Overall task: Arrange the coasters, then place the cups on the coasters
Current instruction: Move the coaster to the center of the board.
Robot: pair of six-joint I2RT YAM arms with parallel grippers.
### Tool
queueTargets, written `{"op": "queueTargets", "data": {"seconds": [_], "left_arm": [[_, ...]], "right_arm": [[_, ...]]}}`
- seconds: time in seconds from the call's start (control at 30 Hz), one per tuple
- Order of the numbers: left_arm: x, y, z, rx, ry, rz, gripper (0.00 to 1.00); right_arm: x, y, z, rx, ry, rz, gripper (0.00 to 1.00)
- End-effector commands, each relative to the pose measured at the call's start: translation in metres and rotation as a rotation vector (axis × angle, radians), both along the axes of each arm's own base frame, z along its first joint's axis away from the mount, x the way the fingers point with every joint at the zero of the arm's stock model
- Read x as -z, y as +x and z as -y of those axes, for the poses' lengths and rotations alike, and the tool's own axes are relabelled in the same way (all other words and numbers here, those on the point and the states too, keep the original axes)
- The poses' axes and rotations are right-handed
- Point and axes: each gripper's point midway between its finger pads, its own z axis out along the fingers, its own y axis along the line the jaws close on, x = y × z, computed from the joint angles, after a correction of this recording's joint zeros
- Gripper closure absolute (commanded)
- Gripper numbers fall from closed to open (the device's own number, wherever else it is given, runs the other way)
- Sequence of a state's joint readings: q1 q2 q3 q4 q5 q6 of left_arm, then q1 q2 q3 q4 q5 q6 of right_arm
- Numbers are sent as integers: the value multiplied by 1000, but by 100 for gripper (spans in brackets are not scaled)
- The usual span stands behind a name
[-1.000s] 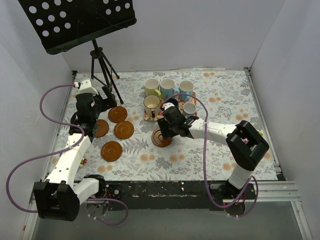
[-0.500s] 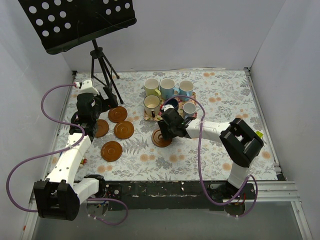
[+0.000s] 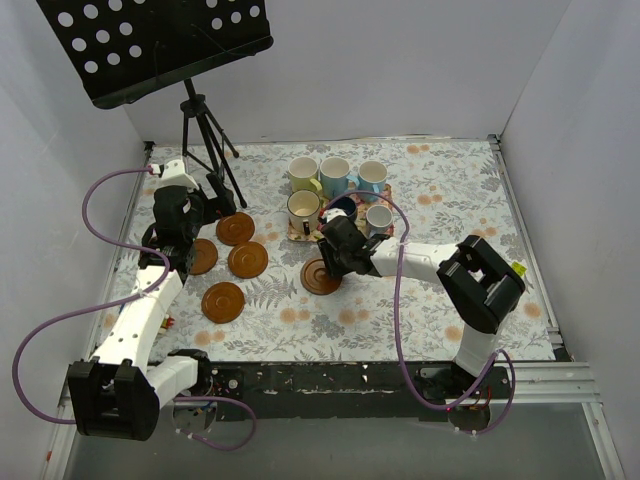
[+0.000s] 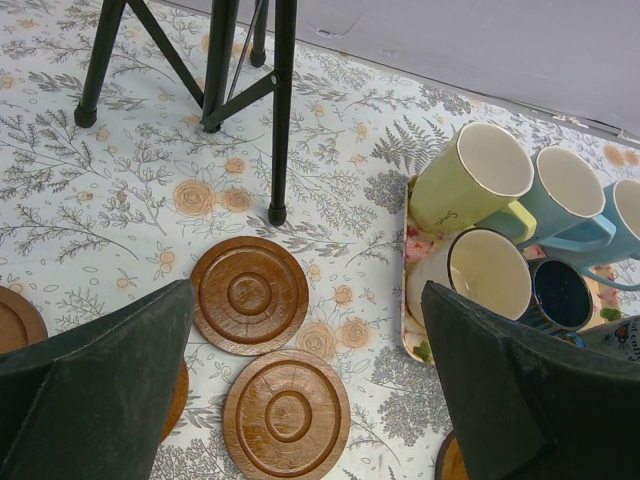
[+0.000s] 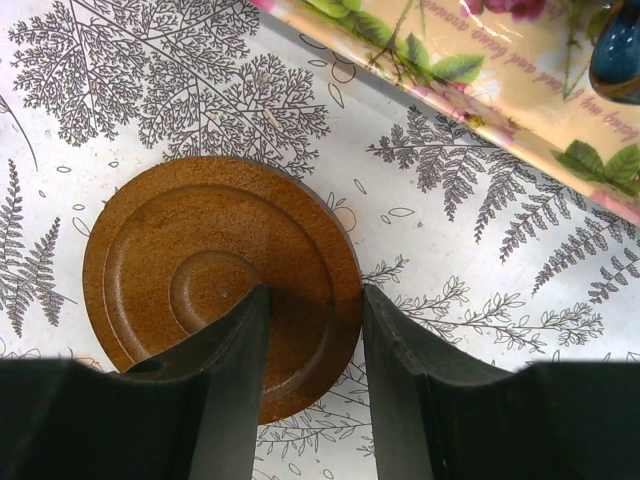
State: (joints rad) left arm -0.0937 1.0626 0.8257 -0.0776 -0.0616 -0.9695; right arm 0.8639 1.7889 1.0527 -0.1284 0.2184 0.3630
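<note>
The floral-cloth table (image 3: pixel 430 300) carries the whole job, with a black music stand (image 3: pixel 150 45) on its tripod at the far left corner, clear of the work. The left gripper (image 4: pixel 308 330) hangs above the left-hand group of discs with its jaws fully apart and nothing between them. It appears parked there to take its turn on that side. The right gripper (image 5: pixel 312 330) is reached in low toward the table's middle. The rectangular floral tray (image 4: pixel 412 340) sits at centre rear and holds all six cups. They are a yellow-green one (image 3: pixel 303 172), two light blue (image 3: pixel 335 175) (image 3: pixel 371 178), a cream one (image 3: pixel 303 208), a dark blue one (image 3: pixel 343 208) and a small grey-blue one (image 3: pixel 378 217). None stands on a disc yet. Four coasters (image 3: pixel 235 228) lie loosely bunched at the left, near one another and in no order. A fifth coaster (image 5: pixel 200 270) lies flat just in front of the tray. The overhead view does not show me a sixth. The right jaws stand part-way apart astride that fifth disc's near rim, one finger over the wood and the other just off its edge. That is the stance for pinching the rim to shift it. Whether they already bite cannot be told. In my judgement the arranging stage is in hand.
</note>
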Motion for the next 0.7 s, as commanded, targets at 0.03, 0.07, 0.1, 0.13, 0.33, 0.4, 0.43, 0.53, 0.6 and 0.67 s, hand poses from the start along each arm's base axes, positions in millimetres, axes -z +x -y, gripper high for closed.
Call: {"op": "queueTargets", "data": {"seconds": [0.03,0.07,0.1,0.13,0.33,0.4,0.43,0.53,0.6,0.67], "left_arm": [[-1,-1,1,8,-2,4,2],[-1,-1,1,8,-2,4,2],[1,-1,1,6,-2,1,2],[-1,-1,1,8,-2,4,2],[0,-1,2,12,-5,3,2],[1,-1,2,13,-5,1,2],[1,-1,2,13,-7,1,2],[0,-1,2,12,-5,3,2],[0,-1,2,10,-6,3,2],[1,-1,1,6,-3,1,2]], "right_arm": [[6,-5,2,-14,-32,3,66],[7,-6,3,-15,-43,7,68],[8,-8,3,-20,-52,9,68],[8,-8,3,-20,-54,10,69],[11,-23,-3,-54,-52,-5,70],[14,-31,-6,-72,-56,-13,70],[15,-35,-7,-80,-58,-18,70],[18,-46,-15,-105,-48,-34,71],[19,-54,-20,-125,-45,-40,71],[19,-62,-27,-147,-37,-47,71]]}}
